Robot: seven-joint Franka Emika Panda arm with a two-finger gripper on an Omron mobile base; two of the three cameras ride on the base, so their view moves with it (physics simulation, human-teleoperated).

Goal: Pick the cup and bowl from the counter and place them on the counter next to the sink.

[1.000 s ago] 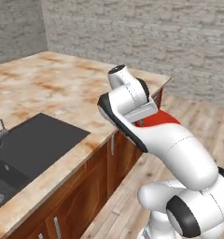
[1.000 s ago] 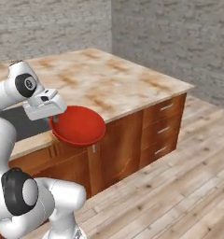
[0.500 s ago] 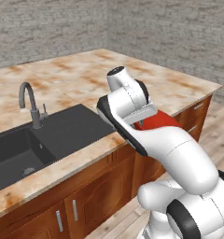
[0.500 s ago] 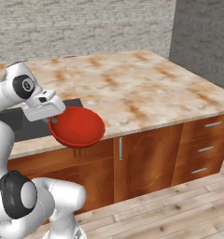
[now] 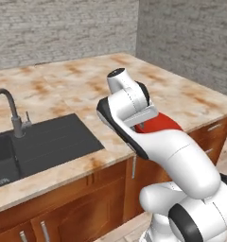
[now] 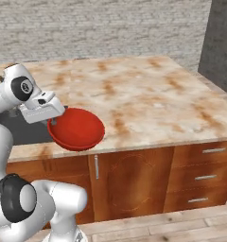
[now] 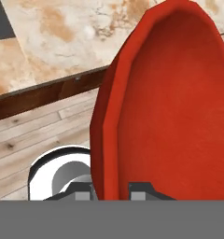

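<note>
Item: bowl, red, glossy, shallow; held off the desk at its front edge, tilted, rim clamped between my jaws. Sink, dark basin with curved faucet, lies recessed in the desk near the bowl, to my left.

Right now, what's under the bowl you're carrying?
The bowl, held in the pincer, hangs over the counter front edge, cabinet doors and wooden floor below. Its underside is hidden.
</note>
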